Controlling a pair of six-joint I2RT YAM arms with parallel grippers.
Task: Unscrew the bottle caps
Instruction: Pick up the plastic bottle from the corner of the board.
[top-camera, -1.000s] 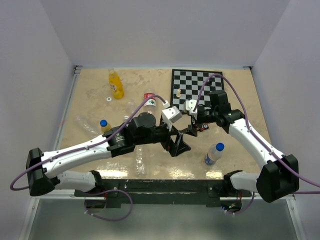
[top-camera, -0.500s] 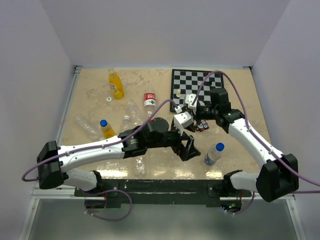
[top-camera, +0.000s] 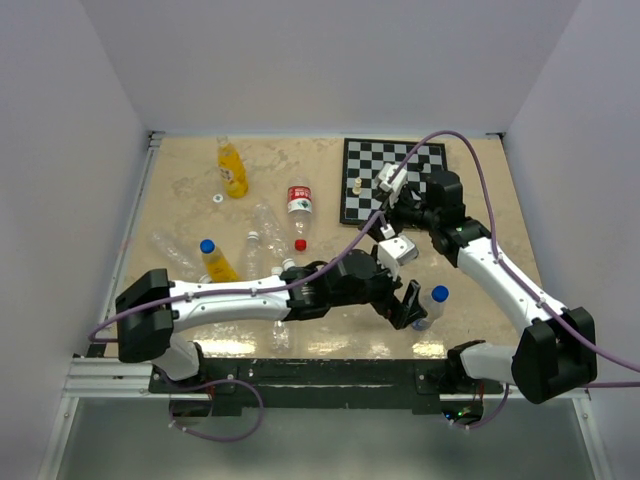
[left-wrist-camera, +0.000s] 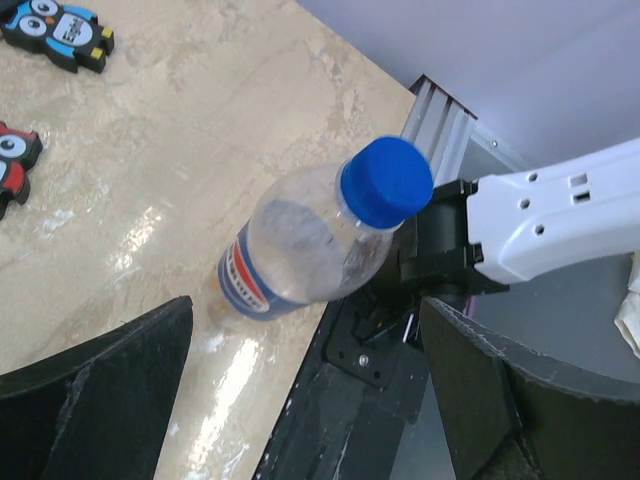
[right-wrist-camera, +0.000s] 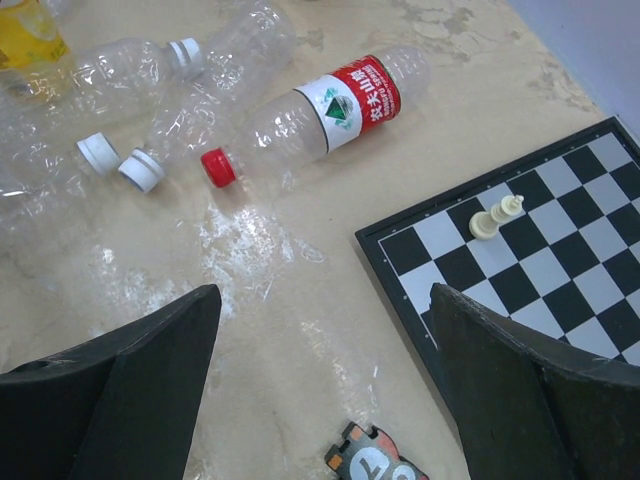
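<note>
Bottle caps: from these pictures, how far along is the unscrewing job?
Done: perhaps one, a white cap lying loose by the far yellow bottle. In hand: left fingers open near the clear bottle, blue cap on. To do: the near yellow bottle, capped.

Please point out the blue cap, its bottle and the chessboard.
blue cap (left-wrist-camera: 386, 182): left wrist view, middle of its top.
bottle (left-wrist-camera: 300, 235): left wrist view, clear shoulder below the cap.
chessboard (right-wrist-camera: 560, 262): right wrist view, a bare square.

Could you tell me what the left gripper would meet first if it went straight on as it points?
Most likely the blue-capped bottle, straight ahead between the open fingers of the left gripper in the wrist view. Depth is unclear, so cap or body first, I cannot tell.
</note>
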